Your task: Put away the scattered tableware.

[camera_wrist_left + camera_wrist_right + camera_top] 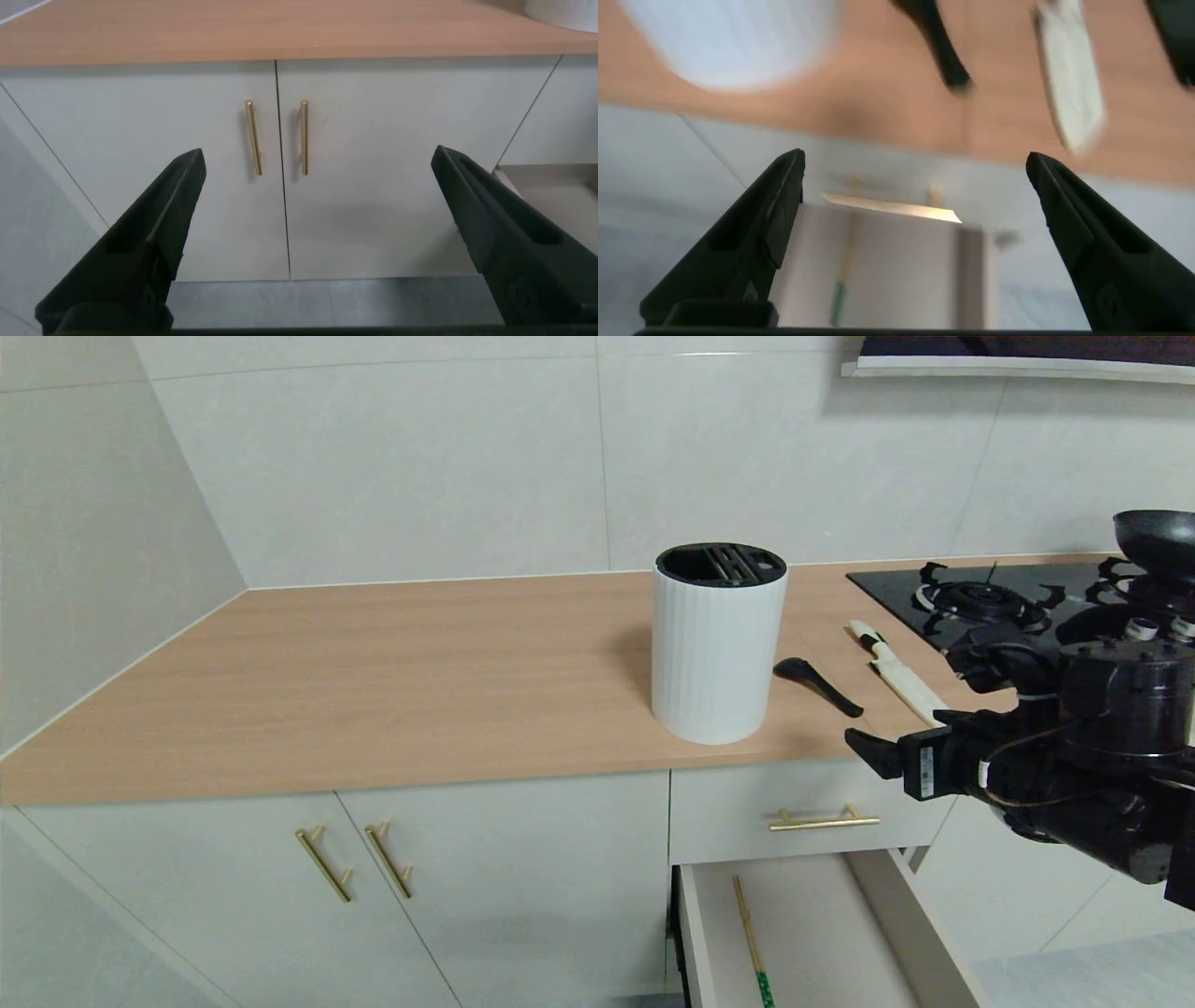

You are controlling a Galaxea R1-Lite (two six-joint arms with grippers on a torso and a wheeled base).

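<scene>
The right gripper hangs just off the counter's front edge, above the open drawer, fingers spread wide and empty — the left gripper, equally wide, faces the cabinet doors. The black spoon lies near that edge beside the white holder, the knife just past it. Best next, I judge: straddle the spoon's handle crosswise and come down low — without nudging the holder.

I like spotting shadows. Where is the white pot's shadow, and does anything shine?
Head view: the white pot casts a soft shadow to its left on the counter. Right wrist view: the gold drawer handle glints brightly. Left wrist view: even light, the cabinet handles gleam faintly.
</scene>
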